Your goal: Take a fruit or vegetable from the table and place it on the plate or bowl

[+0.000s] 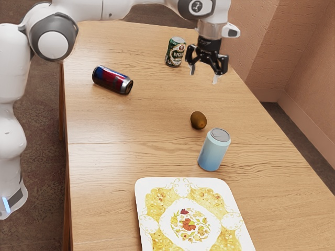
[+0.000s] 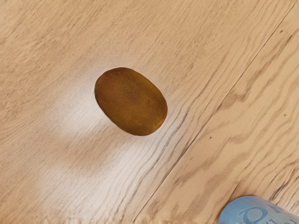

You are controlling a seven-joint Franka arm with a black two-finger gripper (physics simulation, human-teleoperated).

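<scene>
Jaws hang spread apart and empty, high over the kiwi [image 1: 198, 120], so the step in hand looks like the approach before any grasp: the fruit lies untouched on the wooden surface [image 1: 104, 136], well apart from the plate. Going from the exterior view's left, a dark blue-and-red can [image 1: 112, 79] lies on its side far from the work, and a green can [image 1: 175, 51] stands upright near the far edge, close to the hand but not under it. The patterned plate [image 1: 191, 217] sits at the near edge, with nothing on it. The kiwi comes next, seen from the wrist as an oval [image 2: 131, 101] set slantwise to the wood grain. A pale blue can [image 1: 213, 150] stands just beside it, on the plate's side, part of its side showing in the wrist view [image 2: 259, 212]. The next move probably calls for a straight descent with the jaws set across the kiwi's narrow width. That pale can is the likely obstacle: a finger could clip it going down, and the carry to the plate should lift over or round it.
</scene>
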